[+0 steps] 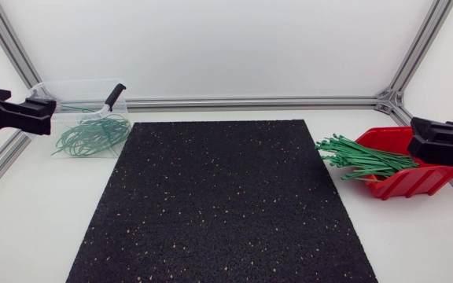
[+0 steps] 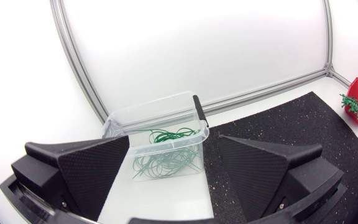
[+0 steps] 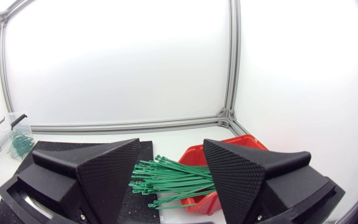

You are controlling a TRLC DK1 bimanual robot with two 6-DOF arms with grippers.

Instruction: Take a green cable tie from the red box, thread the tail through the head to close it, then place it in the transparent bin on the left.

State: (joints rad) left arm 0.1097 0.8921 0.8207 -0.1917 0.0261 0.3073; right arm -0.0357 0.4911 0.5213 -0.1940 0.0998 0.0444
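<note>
Green cable ties (image 1: 364, 159) are seen bundled in the red box (image 1: 406, 182) at the table's right side, their heads spilling over its open front towards the black speckled mat (image 1: 219, 204). The right gripper (image 3: 171, 143) is held near the box with the bundle ahead of it; its fingers are spread wide and nothing is gripped. At the far left corner the transparent bin (image 1: 69, 93) is found, with looped green ties (image 1: 93, 135) lying in it and a black handle (image 1: 114, 97) at its rim. The left gripper (image 2: 173, 140) is held near the bin, likewise wide open and empty.
</note>
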